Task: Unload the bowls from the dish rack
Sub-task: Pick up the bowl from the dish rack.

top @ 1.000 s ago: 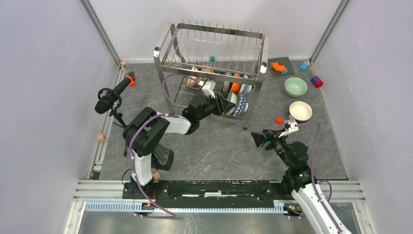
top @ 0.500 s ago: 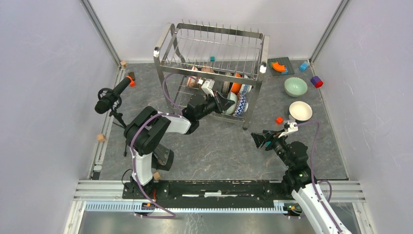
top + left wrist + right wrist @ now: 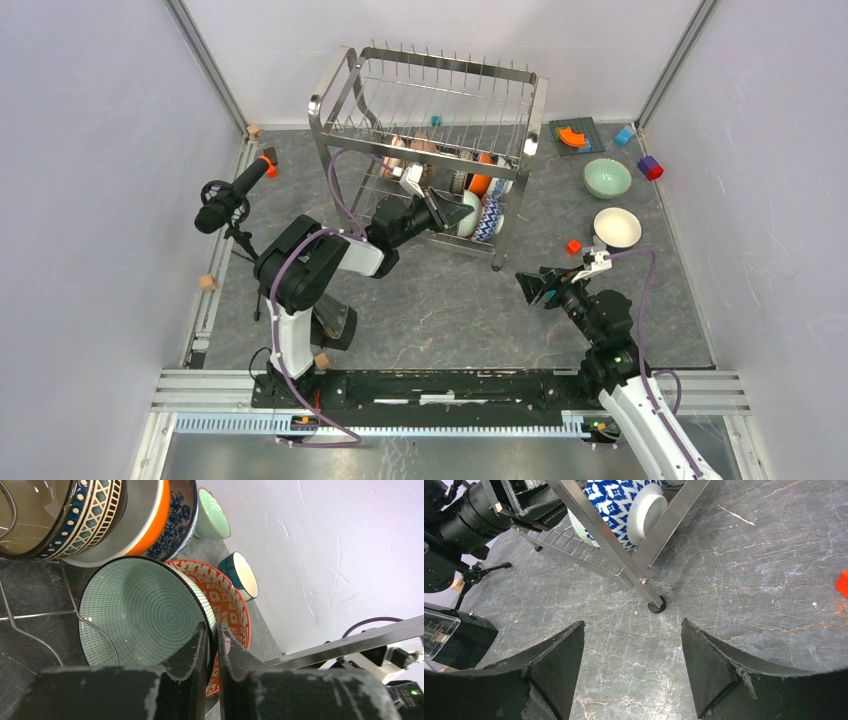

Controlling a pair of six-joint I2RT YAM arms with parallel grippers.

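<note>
The steel dish rack (image 3: 430,110) stands at the back of the table, several bowls upright in its lower tier. My left gripper (image 3: 455,213) reaches into that tier and is shut on the rim of a pale green patterned bowl (image 3: 140,615), one finger inside and one outside (image 3: 212,626). A red-patterned bowl (image 3: 227,600) sits right behind it. An orange bowl (image 3: 150,515) and a blue-and-white banded bowl (image 3: 90,510) stand above. My right gripper (image 3: 530,285) is open and empty (image 3: 633,630) over the table, near the rack's front right leg (image 3: 656,605).
A pale green bowl (image 3: 607,178) and a cream white bowl (image 3: 617,227) sit on the table right of the rack. A red block (image 3: 573,246), other coloured blocks (image 3: 650,167) and a dark plate (image 3: 573,135) lie nearby. A microphone (image 3: 230,195) stands at the left.
My left gripper has drawn back to the left with the green bowl's rim in it, and the rack has shifted left with it. The right arm has not moved.
</note>
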